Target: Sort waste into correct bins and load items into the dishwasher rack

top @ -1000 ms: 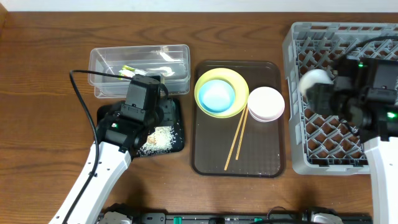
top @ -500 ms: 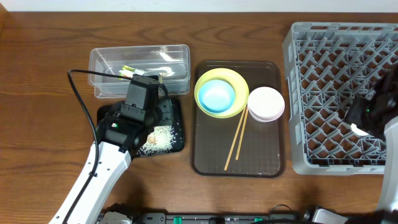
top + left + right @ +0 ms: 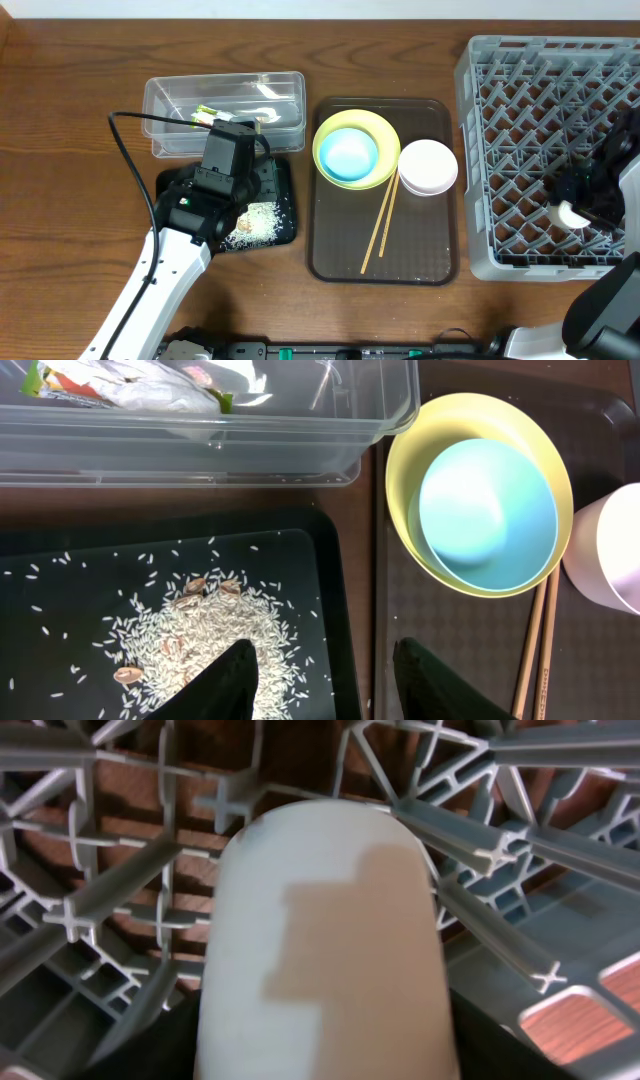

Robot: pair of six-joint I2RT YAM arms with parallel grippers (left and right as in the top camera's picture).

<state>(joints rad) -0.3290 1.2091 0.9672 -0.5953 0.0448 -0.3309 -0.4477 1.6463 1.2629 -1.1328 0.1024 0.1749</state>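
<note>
The left gripper [image 3: 322, 670] hangs over the shallow black tray [image 3: 340, 610] with its two fingers spread well apart, holding nothing and touching nothing. Just beneath them lies one heap of white rice-like scraps [image 3: 210, 625], with loose grains scattered around it. The right gripper [image 3: 578, 195] is over the right-hand part of the grey dishwasher rack [image 3: 520, 110]. The small white cup [image 3: 320, 950] lies on its side at its tip. In the right wrist view the cup fills the middle, with dark finger edges close on either side low in the picture, and the jaws are opening around it, lattice pegs behind. Beyond the black tray stands one clear tub [image 3: 300, 445], and in it lies one green-and-orange snack wrapper [image 3: 90, 382] with crumpled white paper. One brown serving tray [image 3: 420, 245] sits on the wooden table [image 3: 60, 100] between the black tray and the rack. On it are one yellow plate [image 3: 385, 135] with one light blue bowl [image 3: 348, 153] nested in it, one pinkish-white bowl [image 3: 428, 166] just beside the plate, and two wooden chopsticks [image 3: 380, 222] lying side by side at a slant.
</note>
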